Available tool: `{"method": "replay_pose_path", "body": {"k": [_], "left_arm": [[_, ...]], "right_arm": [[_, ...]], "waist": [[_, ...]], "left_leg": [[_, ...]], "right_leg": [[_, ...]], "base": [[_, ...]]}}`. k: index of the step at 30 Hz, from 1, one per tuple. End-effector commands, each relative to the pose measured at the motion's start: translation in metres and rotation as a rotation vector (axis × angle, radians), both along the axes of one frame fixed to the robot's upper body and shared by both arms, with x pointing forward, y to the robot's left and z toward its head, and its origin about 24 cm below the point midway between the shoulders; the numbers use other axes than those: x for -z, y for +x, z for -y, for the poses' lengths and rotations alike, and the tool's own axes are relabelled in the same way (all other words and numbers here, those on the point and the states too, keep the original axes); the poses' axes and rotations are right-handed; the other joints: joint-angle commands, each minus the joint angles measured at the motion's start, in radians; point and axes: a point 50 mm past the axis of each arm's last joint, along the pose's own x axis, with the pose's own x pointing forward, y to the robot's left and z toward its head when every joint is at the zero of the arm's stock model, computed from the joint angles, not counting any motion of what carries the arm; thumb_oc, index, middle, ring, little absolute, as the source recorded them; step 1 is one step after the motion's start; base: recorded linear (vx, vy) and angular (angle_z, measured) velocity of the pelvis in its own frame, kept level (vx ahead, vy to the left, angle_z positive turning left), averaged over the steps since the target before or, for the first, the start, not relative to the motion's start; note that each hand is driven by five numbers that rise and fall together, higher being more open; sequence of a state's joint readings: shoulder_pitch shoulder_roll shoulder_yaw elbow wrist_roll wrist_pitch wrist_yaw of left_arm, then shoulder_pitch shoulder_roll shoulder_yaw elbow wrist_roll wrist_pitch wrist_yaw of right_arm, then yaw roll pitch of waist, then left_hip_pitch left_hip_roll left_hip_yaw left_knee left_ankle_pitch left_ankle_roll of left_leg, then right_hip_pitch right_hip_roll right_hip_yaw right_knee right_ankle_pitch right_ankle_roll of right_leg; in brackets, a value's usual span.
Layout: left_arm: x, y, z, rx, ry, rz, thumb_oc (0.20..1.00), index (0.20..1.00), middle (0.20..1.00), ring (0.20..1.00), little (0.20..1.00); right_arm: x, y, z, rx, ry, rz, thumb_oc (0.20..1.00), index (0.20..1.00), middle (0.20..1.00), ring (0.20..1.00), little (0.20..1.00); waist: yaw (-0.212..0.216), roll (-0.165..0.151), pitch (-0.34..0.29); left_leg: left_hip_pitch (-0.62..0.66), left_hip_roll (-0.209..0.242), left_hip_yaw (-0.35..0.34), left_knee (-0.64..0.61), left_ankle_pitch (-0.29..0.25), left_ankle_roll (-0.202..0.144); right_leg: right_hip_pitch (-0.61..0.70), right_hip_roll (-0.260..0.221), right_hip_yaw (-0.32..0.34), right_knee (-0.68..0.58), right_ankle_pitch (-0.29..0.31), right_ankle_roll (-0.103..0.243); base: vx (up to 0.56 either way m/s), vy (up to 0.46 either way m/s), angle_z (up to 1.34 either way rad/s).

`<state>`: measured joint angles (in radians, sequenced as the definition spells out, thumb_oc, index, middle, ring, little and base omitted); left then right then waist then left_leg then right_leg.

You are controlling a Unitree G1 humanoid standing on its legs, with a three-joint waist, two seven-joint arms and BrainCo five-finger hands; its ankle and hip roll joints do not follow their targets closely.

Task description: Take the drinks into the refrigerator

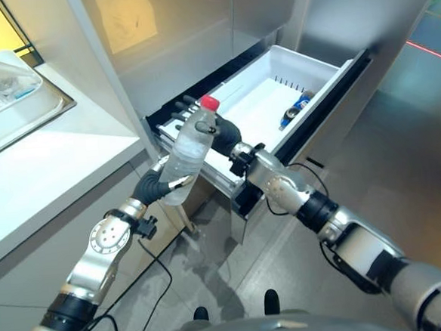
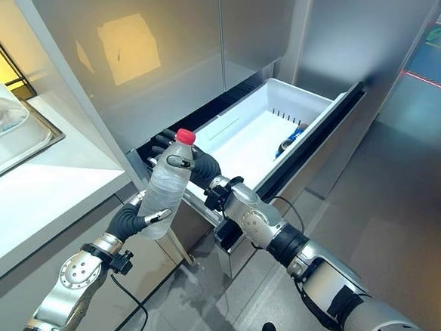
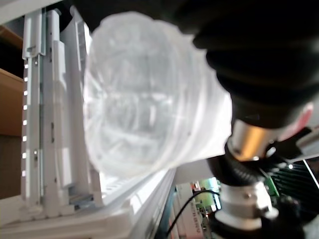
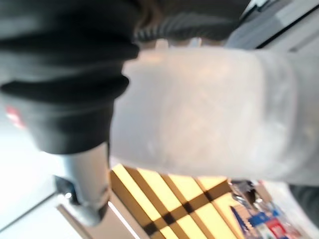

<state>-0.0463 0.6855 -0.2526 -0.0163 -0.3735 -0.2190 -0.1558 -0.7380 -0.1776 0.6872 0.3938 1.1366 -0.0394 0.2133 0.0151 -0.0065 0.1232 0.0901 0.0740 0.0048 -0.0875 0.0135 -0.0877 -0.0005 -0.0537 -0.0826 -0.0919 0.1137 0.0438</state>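
A clear plastic bottle (image 2: pixel 166 186) with a red cap (image 2: pixel 185 136) is held up in the air in the left hand, tilted with its cap toward the refrigerator, just in front of the near corner of the open drawer (image 1: pixel 314 72). The left hand (image 2: pixel 131 217) grips the bottle's lower part, its dark-covered fingers curled round the base, and its wrist view looks straight onto the bottle's clear rounded bottom (image 3: pixel 149 104). The right hand (image 2: pixel 199 167) is open at the upper part just below the cap, its fingers spread behind the neck and shoulder; in its own wrist view the pale bottle wall (image 4: pixel 204 109) sits tight against the dark cover. The white drawer is pulled well out from the grey refrigerator front (image 2: pixel 168 71), and a blue bottle (image 1: pixel 296 109) lies on its side inside, near the far right wall. To the robot's left a white bench (image 1: pixel 46 166) carries a metal tray (image 1: pixel 50 109) with clear packaging in it
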Motion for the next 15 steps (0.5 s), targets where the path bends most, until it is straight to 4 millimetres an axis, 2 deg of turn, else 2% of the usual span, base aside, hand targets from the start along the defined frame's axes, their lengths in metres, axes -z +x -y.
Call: {"method": "replay_pose_path", "body": {"k": [1, 9, 15], "left_arm": [[-0.083, 0.023, 0.016, 0.081, -0.033, 0.372, 0.2, 0.2, 0.2, 0.2, 0.2], [-0.073, 0.024, 0.009, 0.022, -0.027, 0.353, 0.2, 0.2, 0.2, 0.2, 0.2], [-0.074, 0.024, 0.009, 0.014, -0.009, 0.368, 0.2, 0.2, 0.2, 0.2, 0.2]], "right_arm": [[-0.022, -0.015, -0.029, -0.157, 0.061, 0.066, 1.0, 1.0, 1.0, 1.0, 1.0], [-0.021, -0.028, -0.035, -0.232, 0.066, 0.088, 1.0, 1.0, 1.0, 1.0, 1.0], [-0.021, -0.033, -0.034, -0.251, 0.057, 0.116, 1.0, 1.0, 1.0, 1.0, 1.0]], "waist": [[0.007, -0.031, 0.002], [0.004, -0.033, 0.0], [0.001, -0.033, 0.001]], "left_leg": [[0.044, -0.073, -0.011, 0.072, -0.143, 0.077], [0.046, -0.071, -0.008, 0.069, -0.143, 0.077], [0.048, -0.07, -0.007, 0.071, -0.144, 0.076]], "right_leg": [[0.068, -0.02, -0.031, 0.103, -0.181, 0.022], [0.071, -0.017, -0.031, 0.101, -0.183, 0.02], [0.074, -0.017, -0.033, 0.101, -0.184, 0.019]], "base": [[0.0, 0.0, 0.0], [0.0, 0.0, 0.0], [0.0, 0.0, 0.0]]}}
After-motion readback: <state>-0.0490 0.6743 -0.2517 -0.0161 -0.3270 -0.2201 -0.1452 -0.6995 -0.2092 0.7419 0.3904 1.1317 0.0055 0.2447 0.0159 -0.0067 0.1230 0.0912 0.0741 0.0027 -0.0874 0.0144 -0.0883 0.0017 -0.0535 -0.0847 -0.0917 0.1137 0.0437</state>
